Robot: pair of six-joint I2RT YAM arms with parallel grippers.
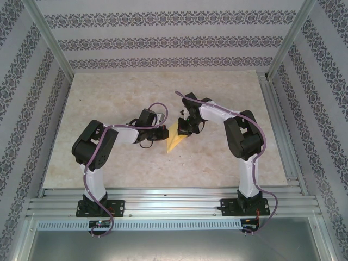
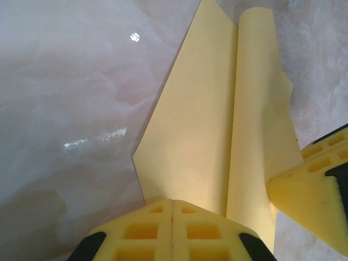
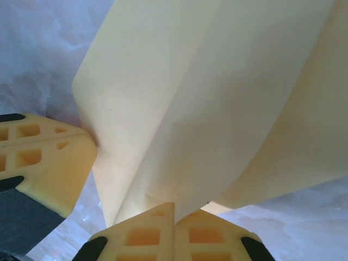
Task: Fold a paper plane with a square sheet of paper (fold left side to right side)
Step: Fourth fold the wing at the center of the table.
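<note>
With our left gripper (image 2: 173,231) and right gripper (image 3: 174,231) both pinching the creased paper plane (image 1: 175,141), we seem mid-fold; next we likely carry its left side rightward

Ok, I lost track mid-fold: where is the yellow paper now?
Top view: the yellow paper is at the middle of the table, pinched between the left tool and right tool.

Mustard-yellow creased paper plane (image 1: 175,141) sits mid-table on the pale marbled tabletop (image 1: 109,98), btwn the two arms. Left gripper (image 2: 172,204) pinches its left edge. Right gripper (image 3: 174,206) pinches the far-right end, just beside the left one, w/ paper rising between them.
</note>
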